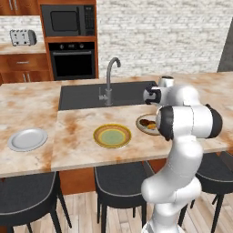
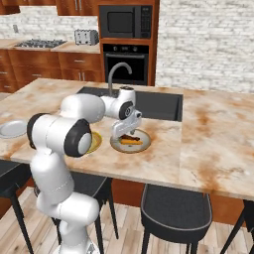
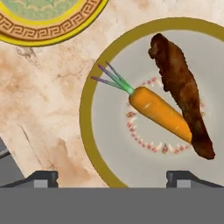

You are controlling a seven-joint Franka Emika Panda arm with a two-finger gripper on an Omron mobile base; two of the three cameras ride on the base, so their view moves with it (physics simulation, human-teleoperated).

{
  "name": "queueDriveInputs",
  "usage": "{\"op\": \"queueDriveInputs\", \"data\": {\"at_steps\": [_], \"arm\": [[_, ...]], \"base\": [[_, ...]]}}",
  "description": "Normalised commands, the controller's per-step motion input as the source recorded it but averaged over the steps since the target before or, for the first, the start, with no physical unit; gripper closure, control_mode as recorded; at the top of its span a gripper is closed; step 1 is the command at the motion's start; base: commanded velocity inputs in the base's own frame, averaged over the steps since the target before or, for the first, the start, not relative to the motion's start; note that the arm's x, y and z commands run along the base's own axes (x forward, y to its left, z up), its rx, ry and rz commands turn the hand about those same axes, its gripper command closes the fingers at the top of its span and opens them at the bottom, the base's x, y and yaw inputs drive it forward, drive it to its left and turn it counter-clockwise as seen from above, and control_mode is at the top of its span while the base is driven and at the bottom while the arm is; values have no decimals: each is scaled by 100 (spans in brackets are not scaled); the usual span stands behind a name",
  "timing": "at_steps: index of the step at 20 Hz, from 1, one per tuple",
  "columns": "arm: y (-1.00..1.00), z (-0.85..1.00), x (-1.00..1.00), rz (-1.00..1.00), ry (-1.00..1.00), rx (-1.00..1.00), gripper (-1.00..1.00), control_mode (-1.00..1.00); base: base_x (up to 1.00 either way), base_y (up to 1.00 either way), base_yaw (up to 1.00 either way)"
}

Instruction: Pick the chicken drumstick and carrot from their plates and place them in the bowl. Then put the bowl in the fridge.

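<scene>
The tan-rimmed bowl (image 3: 86, 124) stands on the island counter, and both the orange carrot (image 3: 159, 111) and the dark brown chicken drumstick (image 3: 179, 85) lie inside it, side by side. My gripper (image 3: 113, 178) hangs open just above the bowl (image 2: 143, 147) with nothing between its fingers. The yellow-rimmed green plate (image 1: 112, 135) sits bare just left of the bowl (image 1: 142, 124). Farther left lies the bare grey-white plate (image 1: 27, 139). I cannot tell whether the dark slab (image 1: 226, 54) at the back right is the fridge.
A dark sink (image 1: 98, 94) with a curved faucet (image 1: 109, 79) lies behind the plates. Black stools (image 1: 120, 179) stand under the counter's front edge. The wall oven (image 1: 72, 59), microwave and toaster (image 1: 22, 37) are at the far back.
</scene>
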Motion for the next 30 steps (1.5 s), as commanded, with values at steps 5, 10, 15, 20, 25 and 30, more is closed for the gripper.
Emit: {"op": "queueDriveInputs", "data": {"at_steps": [5,10,15,20,25,30], "arm": [[48,-6,-58,1,-24,-23,-100,-100],[22,0,-26,-8,9,-7,-100,-100],[-5,2,-2,-20,14,0,-100,-100],[-2,-1,15,-12,4,0,-100,-100],[0,-21,32,-1,-3,-3,-100,-100],[-1,-33,13,0,-12,-4,-100,-100]], "base": [[0,0,0],[0,0,0],[0,0,0],[0,0,0],[0,0,0],[0,0,0]]}}
